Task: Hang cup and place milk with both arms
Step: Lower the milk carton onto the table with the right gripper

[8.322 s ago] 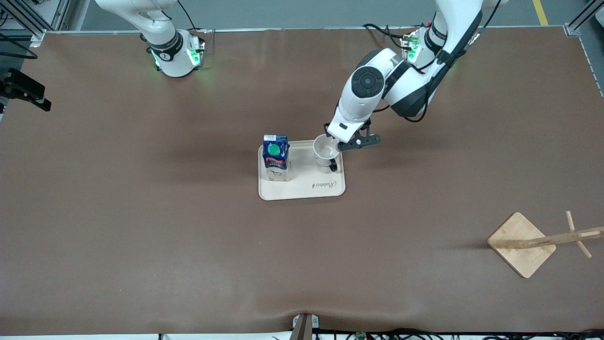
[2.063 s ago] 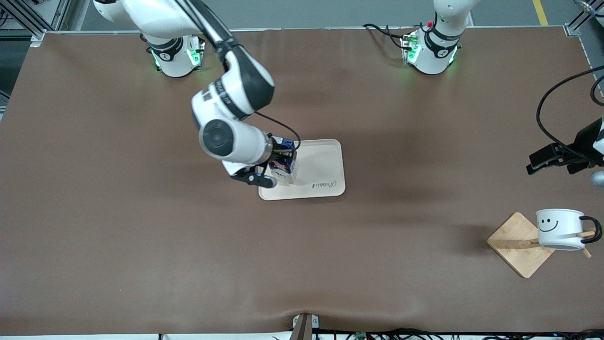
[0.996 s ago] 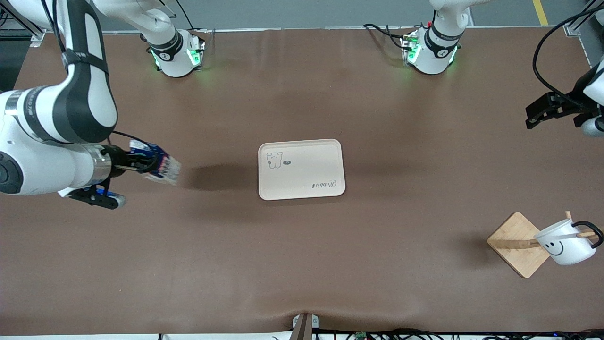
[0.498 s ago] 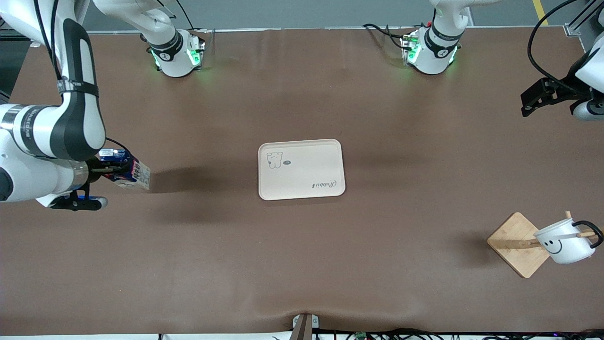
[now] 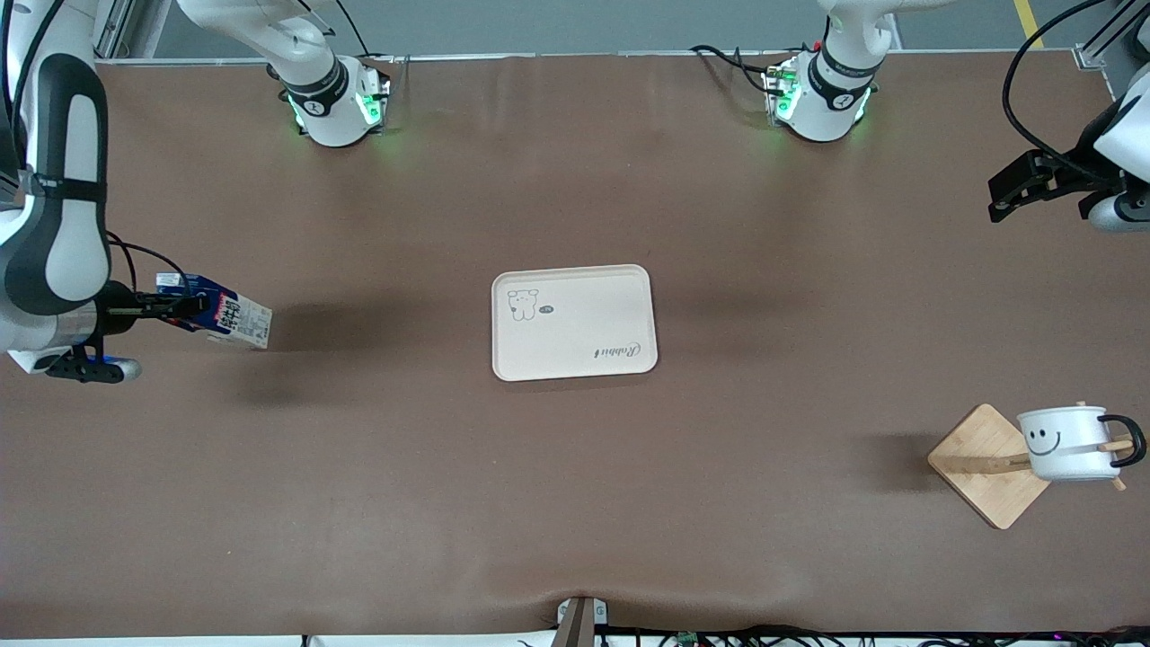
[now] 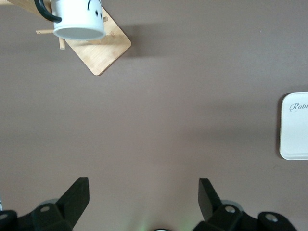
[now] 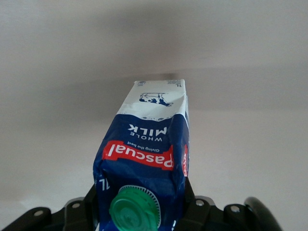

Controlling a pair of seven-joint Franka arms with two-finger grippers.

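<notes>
At the left edge of the front view, about halfway down, the right gripper (image 5: 148,310) is clamped on the blue top of the milk (image 5: 220,313), which it carries tilted, white base pointing toward the middle of the frame, over the brown table (image 5: 404,485) at the right arm's end. A dark shadow lies on the mat just beside and below it. In the right wrist view the milk (image 7: 147,168) fills the lower centre, its green cap (image 7: 134,210) closest to the lens, the red band above it and the white printed base farthest up the frame, with black fingers (image 7: 86,207) pressed against both sides of the blue part.

In the centre of the front view sits the cream tray (image 5: 575,359) with a small bear print at one corner and script lettering at another.

At the lower right, the cup (image 5: 1065,442) hangs by its black handle from a peg of the wooden rack (image 5: 984,463), smiley face toward the camera. In the left wrist view the cup (image 6: 77,21) shows at upper left, over the rack (image 6: 103,50).

At the upper right edge, the left gripper (image 5: 1020,184) hangs in the air over the table's end, well apart from the cup; the left gripper (image 6: 142,197) has its fingers spread wide with nothing between them.
</notes>
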